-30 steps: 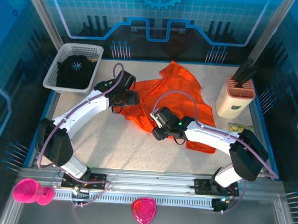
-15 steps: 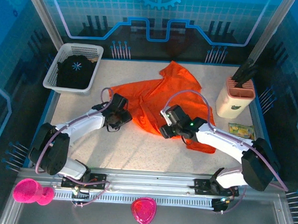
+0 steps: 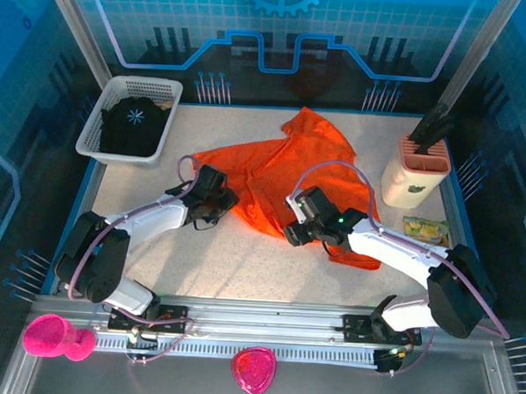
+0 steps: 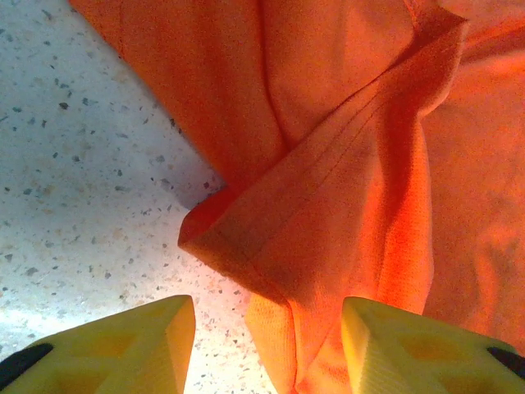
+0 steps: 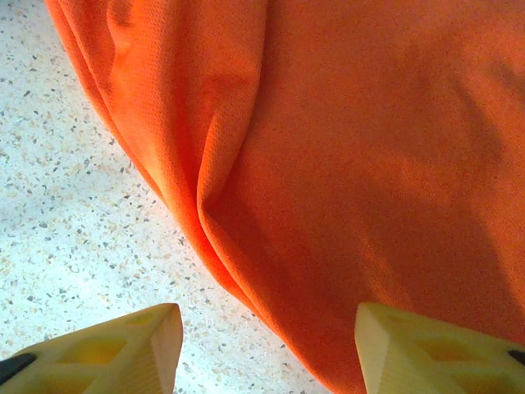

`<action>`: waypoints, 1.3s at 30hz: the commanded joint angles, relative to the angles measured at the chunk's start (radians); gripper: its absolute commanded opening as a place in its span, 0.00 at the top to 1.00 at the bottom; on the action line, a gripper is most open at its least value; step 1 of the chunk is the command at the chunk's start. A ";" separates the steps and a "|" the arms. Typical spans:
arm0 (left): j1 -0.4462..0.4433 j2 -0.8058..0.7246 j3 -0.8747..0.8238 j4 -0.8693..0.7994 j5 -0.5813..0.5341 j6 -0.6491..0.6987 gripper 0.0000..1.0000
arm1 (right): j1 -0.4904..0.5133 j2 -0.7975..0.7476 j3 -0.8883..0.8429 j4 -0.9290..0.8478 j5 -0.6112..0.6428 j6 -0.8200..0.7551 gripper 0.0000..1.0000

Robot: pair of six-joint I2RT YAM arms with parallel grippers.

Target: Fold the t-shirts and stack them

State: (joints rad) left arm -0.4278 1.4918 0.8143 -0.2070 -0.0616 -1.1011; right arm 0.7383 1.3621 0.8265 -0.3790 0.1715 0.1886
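The bright orange t-shirt (image 3: 286, 172) lies crumpled on the speckled table, with one sleeve spread out to the left. My left gripper (image 3: 227, 199) is low at the shirt's left hem. It is open (image 4: 267, 349), its yellow fingers (image 4: 123, 349) astride a raised fold of orange cloth (image 4: 328, 246). My right gripper (image 3: 294, 227) is at the shirt's near edge. It too is open (image 5: 267, 353), with the shirt's rolled edge (image 5: 230, 246) between its fingers (image 5: 435, 353) and no pinch. The black t-shirt (image 3: 132, 127), with its pale starburst print, lies in the basket.
A white mesh basket (image 3: 98, 118) stands at the back left. A cream holder of dark utensils (image 3: 414, 174) stands at the right, with a yellow-green packet (image 3: 425, 228) below it. Pink objects (image 3: 57, 336) (image 3: 254, 369) lie off the table's front rail.
The left gripper came nearer and lower along the shirt's left side, and the sleeve now lies spread to the left. The right gripper shifted slightly right. Little moved in the last half second.
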 commanded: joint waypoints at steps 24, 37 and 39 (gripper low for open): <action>0.011 0.023 0.173 -0.162 -0.005 0.132 1.00 | -0.056 0.022 -0.023 0.030 -0.060 0.078 0.42; -0.034 -0.073 0.164 -0.327 -0.062 0.150 1.00 | -0.262 0.312 0.107 0.155 -0.257 0.265 0.75; -0.047 -0.097 0.139 -0.335 -0.087 0.129 1.00 | -0.284 0.366 0.144 0.159 -0.268 0.280 0.90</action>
State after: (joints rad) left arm -0.4591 1.4376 0.9913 -0.4866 -0.0994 -0.9447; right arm 0.4816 1.6787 0.9165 -0.2588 -0.0402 0.4252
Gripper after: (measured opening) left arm 0.051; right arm 0.153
